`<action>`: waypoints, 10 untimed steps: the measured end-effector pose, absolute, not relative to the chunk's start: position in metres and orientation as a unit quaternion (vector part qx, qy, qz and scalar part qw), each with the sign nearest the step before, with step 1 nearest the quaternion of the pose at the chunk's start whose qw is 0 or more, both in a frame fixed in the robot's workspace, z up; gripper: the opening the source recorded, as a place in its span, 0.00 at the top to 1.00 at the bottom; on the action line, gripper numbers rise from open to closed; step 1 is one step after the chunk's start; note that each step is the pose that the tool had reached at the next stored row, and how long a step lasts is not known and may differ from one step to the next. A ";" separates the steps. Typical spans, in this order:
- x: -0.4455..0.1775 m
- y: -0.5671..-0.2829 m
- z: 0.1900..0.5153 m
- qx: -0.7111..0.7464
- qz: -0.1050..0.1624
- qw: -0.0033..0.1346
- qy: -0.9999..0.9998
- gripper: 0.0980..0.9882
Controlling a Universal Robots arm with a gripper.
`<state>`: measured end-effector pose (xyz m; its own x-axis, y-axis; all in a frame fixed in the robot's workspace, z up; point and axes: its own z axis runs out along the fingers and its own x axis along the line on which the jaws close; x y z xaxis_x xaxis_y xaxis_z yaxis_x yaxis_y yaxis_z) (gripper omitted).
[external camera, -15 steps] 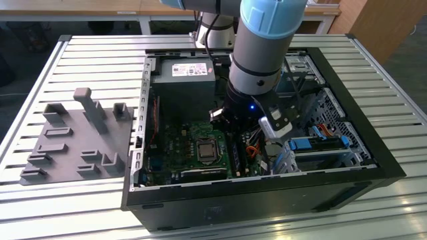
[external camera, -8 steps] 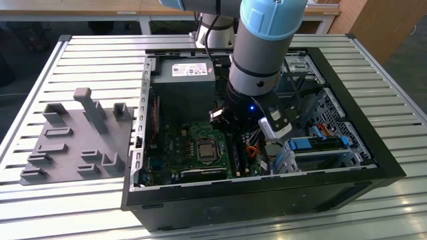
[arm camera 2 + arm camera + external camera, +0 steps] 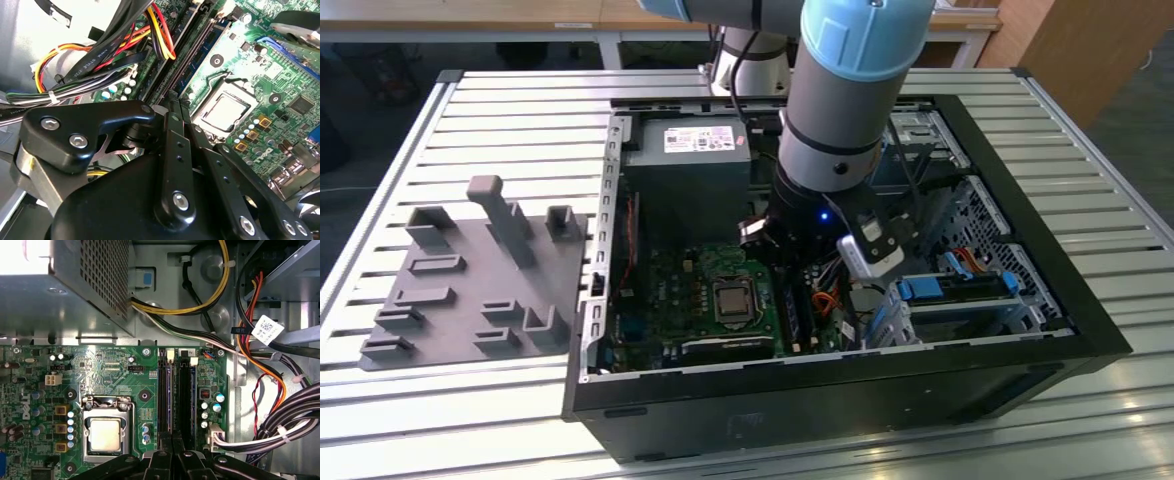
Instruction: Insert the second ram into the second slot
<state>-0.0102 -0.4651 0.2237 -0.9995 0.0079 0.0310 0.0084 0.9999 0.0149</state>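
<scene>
Arm reaches straight down into the open computer case [image 3: 1081, 330], wrist just over the motherboard [image 3: 670, 300]. Gripper [image 3: 171, 447] sits low over the memory slots [image 3: 186, 400]; fingers [image 3: 172, 150] pressed close together, tips right at the slot row. Whether they pinch anything between them — cannot tell.

Second ram [image 3: 169, 400]: thin stick standing upright in a slot beside the processor socket [image 3: 106, 432], directly under the fingertips, touching or nearly so. Neighbouring slot looks dark.

Around: power supply box [image 3: 687, 180] at the far end of the case; bundle of coloured cables [image 3: 272, 390] crowds close beside the slots; blue drive-bay tabs [image 3: 947, 288] toward the exterior view's right. Grey fixture plate [image 3: 467, 290] lies outside the case, on the slatted table [image 3: 427, 420]
</scene>
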 end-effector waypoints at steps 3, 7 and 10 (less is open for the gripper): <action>-0.010 -0.465 0.223 -0.004 -0.008 0.015 -1.000 0.98; -0.010 -0.465 0.221 -0.005 -0.007 0.015 -1.000 0.98; -0.010 -0.465 0.221 -0.005 -0.007 0.016 -1.000 0.98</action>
